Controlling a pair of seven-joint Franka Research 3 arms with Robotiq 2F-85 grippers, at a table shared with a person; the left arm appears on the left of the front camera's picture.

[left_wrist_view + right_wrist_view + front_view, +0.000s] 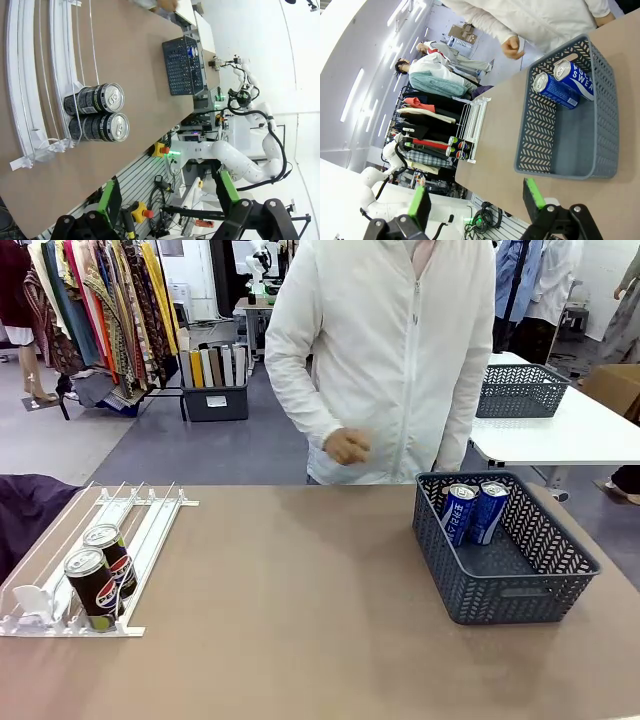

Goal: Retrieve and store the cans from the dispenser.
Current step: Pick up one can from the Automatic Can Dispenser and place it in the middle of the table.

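Brown and flat, the table [300, 640] was seen to carry two stations, with a person [400, 360] in a white jacket standing at its far edge. One hand [347, 446] was held loosely closed above that edge, apart from everything on the table. At the far left corner the dispenser [155, 540] was laid flat, its rails running toward the far edge. Two black Pepsi cans [100, 575] were stood upright in one lane at its near end, one directly behind the other and touching. A white pusher block [30, 602] was seated near them, in a lane to one side, and the other lanes were seen bare. Toward the right edge a dark grey mesh basket [520, 580] was placed, and two blue cans [460, 515] were leaned side by side in its far left inside corner. The task was therefore judged about half done: two cans stored, and two to be retrieved and carried across the table to the basket. The left gripper [165, 182] was held off the near edge, directed along the table over the dispenser, its jaws spread wide with nothing between them. The right gripper [475, 187] was likewise held clear of the near edge by the basket, jaws apart and empty. No can was touched by either gripper.
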